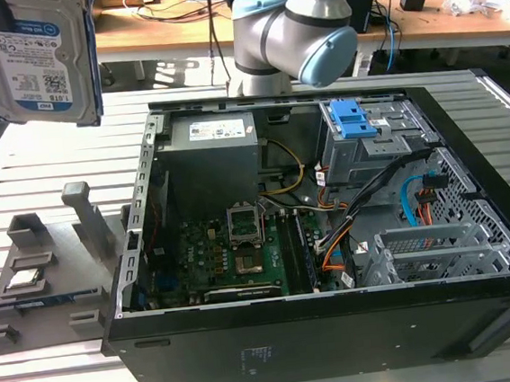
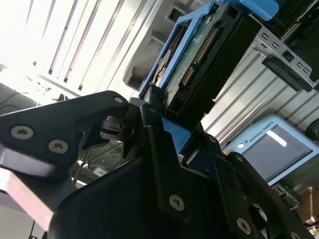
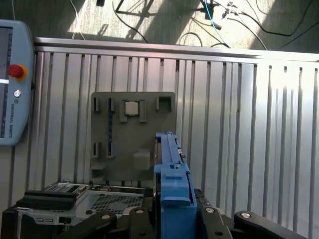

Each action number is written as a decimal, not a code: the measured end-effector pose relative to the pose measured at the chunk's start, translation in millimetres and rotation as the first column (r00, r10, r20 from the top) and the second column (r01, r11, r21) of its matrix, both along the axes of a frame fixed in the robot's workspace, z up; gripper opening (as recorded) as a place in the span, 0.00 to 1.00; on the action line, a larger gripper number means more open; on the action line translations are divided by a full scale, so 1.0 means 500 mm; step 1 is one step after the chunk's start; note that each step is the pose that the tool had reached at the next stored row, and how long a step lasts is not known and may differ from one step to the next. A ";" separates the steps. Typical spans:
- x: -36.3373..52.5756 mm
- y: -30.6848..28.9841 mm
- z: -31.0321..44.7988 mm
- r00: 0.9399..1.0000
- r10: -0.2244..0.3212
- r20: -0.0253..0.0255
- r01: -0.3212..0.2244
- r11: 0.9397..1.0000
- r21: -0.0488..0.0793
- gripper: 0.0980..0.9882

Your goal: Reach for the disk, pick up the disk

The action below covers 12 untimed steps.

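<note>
The disk, a silver hard drive with a white-and-blue barcode label in a blue bracket, hangs high in the air at the exterior view's upper left, well above the table. In the second wrist view my gripper is shut on the disk, whose connector edge and circuit board face the camera. The first wrist view looks down along the disk's blue bracket, edge-on between the black fingers, above a grey fixture plate.
An open computer case fills the middle of the slatted metal table, with blue drive latches in its bay. A grey fixture plate with a small chip lies at the exterior view's left. A teach pendant rests nearby.
</note>
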<state>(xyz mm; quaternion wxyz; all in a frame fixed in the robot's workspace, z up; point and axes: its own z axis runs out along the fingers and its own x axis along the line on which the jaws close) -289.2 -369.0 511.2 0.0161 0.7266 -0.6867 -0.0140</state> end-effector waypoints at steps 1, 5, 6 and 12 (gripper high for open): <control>0.007 0.000 0.000 1.000 0.000 0.000 0.000 1.000 0.000 0.30; 0.028 0.000 0.000 1.000 0.000 0.000 0.000 1.000 0.000 0.30; 0.031 0.000 0.000 1.000 0.000 0.000 0.000 1.000 0.000 0.30; 0.061 0.000 0.000 1.000 0.000 0.000 0.000 1.000 0.000 0.30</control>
